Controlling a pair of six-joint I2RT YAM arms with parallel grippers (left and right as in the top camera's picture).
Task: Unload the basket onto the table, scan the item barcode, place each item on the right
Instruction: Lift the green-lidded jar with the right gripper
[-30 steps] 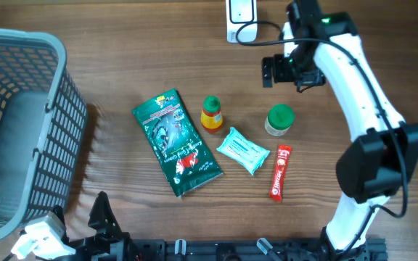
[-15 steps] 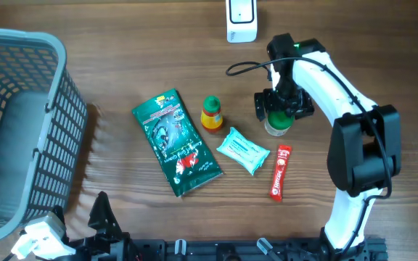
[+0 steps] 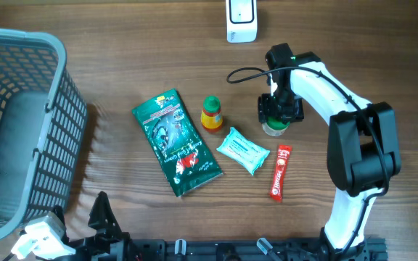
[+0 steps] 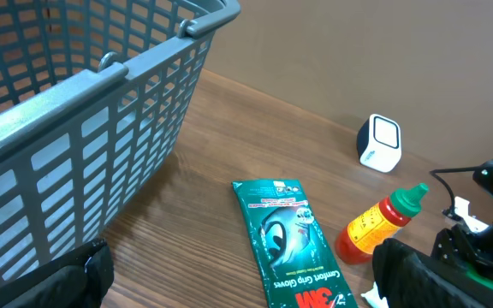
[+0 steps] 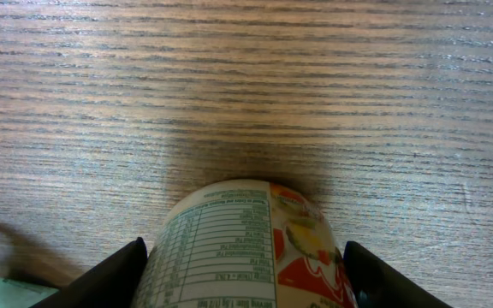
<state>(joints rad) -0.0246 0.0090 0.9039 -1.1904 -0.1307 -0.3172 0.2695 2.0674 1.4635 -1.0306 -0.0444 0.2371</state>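
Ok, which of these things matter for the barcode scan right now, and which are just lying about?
In the job: green-lidded round jar with printed label, between the right gripper's fingers; white boxy scanner.
Lying about: dark green foil packet; yellow sauce bottle with green cap; pale teal wipes pack; red stick sachet; grey plastic basket.

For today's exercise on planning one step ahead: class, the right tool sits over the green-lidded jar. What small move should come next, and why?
Probably close the right tool firmly on the jar. Its fingers flank the jar's sides, but a firm grip is not evident, and the jar must be held before going to the scanner.
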